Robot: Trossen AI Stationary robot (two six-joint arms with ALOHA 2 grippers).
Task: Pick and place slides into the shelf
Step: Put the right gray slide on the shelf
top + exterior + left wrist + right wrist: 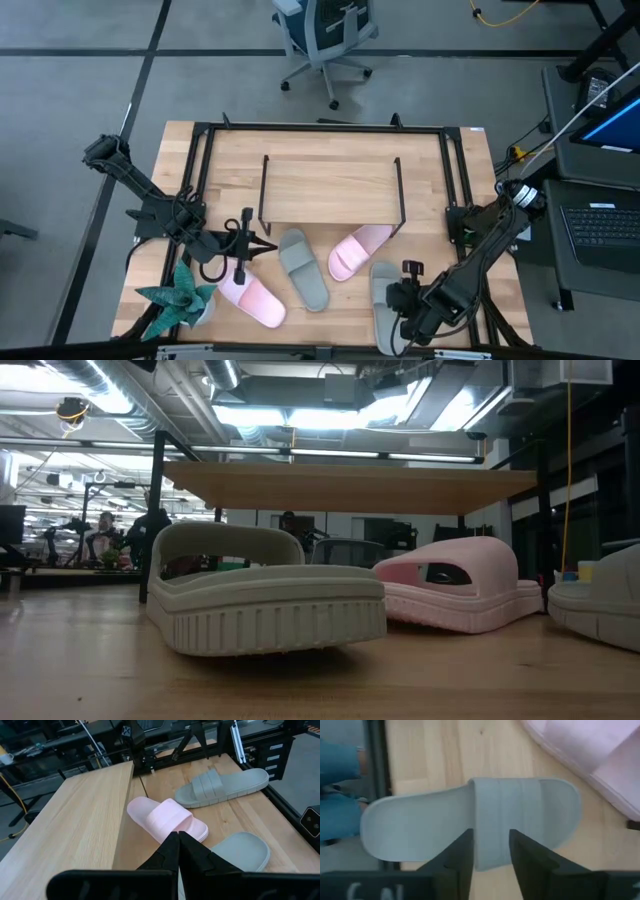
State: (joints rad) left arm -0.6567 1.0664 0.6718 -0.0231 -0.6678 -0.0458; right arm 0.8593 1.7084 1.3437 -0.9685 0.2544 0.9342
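Even overhead light on the table, bright ceiling strip glare in low view, right wrist view soft and blurred

The right gripper (pixel 412 318) covers part of the near right grey slide (pixel 381 290) in the high view. In the low view, this slide (pixel 600 610) is cut by the right edge. The plant (pixel 178 300) stands just left of the left pink slide (pixel 252 297).

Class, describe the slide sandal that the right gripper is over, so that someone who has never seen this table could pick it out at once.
Start at the wooden table and go to its front right corner, in front of the shelf. There the right gripper stands open over a grey-green slide, its fingers above the rear of the strap. The other grey-green slide lies mid-table; this one lies nearest the right edge, beside a pink slide.
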